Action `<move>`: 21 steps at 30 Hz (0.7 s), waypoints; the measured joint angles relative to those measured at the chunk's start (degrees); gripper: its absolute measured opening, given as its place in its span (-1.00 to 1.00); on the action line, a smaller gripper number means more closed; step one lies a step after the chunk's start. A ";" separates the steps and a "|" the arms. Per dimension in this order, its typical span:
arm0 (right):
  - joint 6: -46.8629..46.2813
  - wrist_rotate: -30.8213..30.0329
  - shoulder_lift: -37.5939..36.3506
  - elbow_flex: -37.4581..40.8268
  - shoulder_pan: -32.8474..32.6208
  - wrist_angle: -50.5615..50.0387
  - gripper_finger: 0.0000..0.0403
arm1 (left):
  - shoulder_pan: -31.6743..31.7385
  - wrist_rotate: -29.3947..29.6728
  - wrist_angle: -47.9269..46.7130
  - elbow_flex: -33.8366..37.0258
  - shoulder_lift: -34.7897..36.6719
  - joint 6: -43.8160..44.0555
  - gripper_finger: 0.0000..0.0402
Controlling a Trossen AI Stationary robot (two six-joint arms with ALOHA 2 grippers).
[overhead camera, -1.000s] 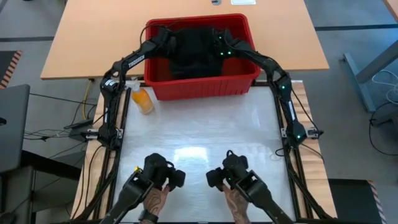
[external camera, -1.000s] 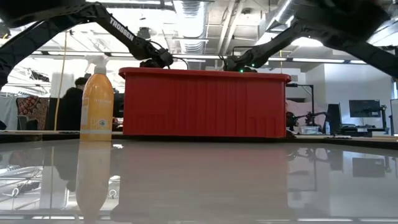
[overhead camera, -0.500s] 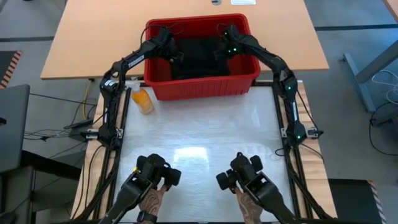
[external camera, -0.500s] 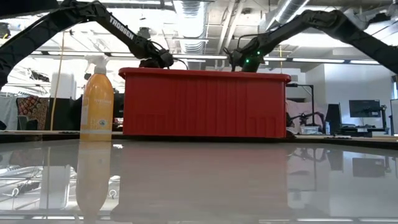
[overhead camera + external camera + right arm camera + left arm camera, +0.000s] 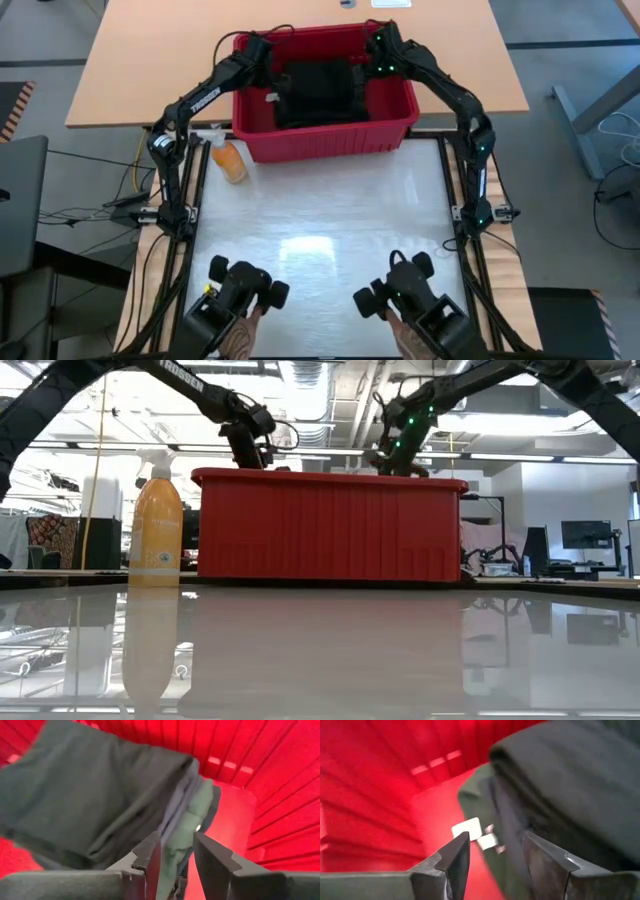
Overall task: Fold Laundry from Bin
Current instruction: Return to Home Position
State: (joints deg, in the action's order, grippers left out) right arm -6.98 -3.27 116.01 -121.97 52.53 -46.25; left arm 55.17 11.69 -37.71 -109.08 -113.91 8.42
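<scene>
Risen above the bright red rectangular plastic bin point(image 5: 330, 140) since a second ago: left gripper point(image 5: 258, 55) and right gripper point(image 5: 378, 50), fingers apart and empty.
They hang over the bin's left and right ends; the folded stack of soft dark laundry point(image 5: 315, 90) lies inside, mid-bin. If an arm withdraws low, a fingertip could snag the cloth and drag the fold open.

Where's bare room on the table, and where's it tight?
Free: white tabletop between the red bin and the hand controllers. Crowded: the bin, laundry inside, left end effector and right end effector over it; spray bottle beside its left corner.
</scene>
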 joint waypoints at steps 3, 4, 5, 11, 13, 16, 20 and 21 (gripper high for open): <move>0.28 0.12 -1.44 0.05 -1.61 -0.35 -0.30 | -1.44 1.70 -3.28 0.01 1.59 -0.48 -0.18; 1.10 0.18 -1.99 0.09 -2.26 -0.55 -0.30 | -2.10 1.20 -4.39 0.02 2.30 -0.46 -0.19; 2.25 0.27 -2.69 0.11 -2.96 -1.10 -0.30 | -2.76 0.48 -5.30 0.02 2.98 -0.51 -0.20; 7.60 0.34 -7.97 0.15 -8.69 -7.67 -0.30 | -9.17 -0.70 -10.32 0.09 7.14 -1.33 -0.24; 9.08 0.37 -10.10 1.05 -11.27 -9.53 -0.30 | -12.41 -0.91 -11.22 0.11 8.97 -1.16 -0.26; 11.61 0.53 -13.81 2.46 -15.08 -12.05 -0.30 | -18.02 -0.71 -12.72 0.32 11.71 0.31 -0.27; 11.78 1.80 -20.95 8.71 -19.48 -10.66 -0.30 | -26.41 -0.96 -11.52 3.84 15.55 0.34 -0.30; 11.42 2.56 -23.05 11.16 -20.45 -9.10 -0.30 | -28.45 -0.97 -11.26 5.11 16.51 0.66 -0.31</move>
State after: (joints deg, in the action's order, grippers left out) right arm 4.44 -0.71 92.96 -110.81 32.08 -55.35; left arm 26.72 10.72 -48.96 -103.97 -97.40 9.08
